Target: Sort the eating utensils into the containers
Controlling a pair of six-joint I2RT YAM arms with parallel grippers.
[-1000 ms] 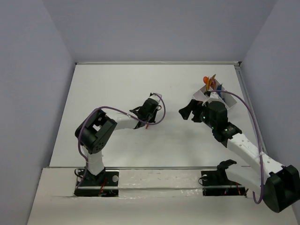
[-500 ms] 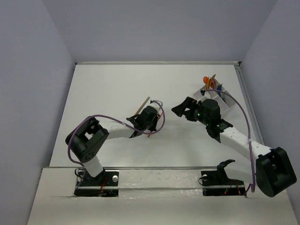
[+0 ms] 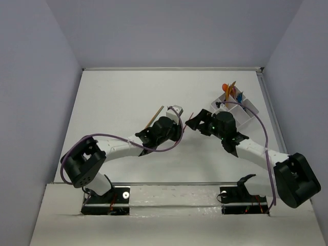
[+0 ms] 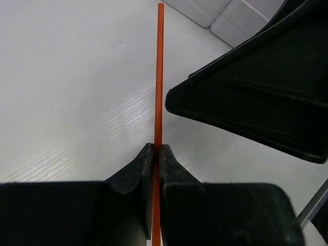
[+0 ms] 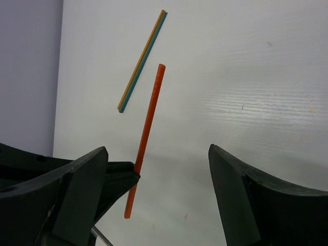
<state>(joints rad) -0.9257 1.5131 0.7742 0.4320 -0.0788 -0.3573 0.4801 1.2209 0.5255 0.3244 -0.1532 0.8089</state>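
Orange stick (image 4: 159,77) pinched in left gripper (image 4: 156,154), right gripper (image 5: 158,151) gaping close beside, yellow-teal stick (image 5: 142,60) beyond.

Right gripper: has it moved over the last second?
Yes. The right gripper has shifted left, farther from the divided box on the table's right side.

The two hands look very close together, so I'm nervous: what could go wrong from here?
1. The left hand pinches the thin orange stick at one narrow spot, with a long part sticking out free. A nudge could swing it or pull it loose.
2. The right hand is open and right beside the left hand. Their fingers may bump if either comes closer.
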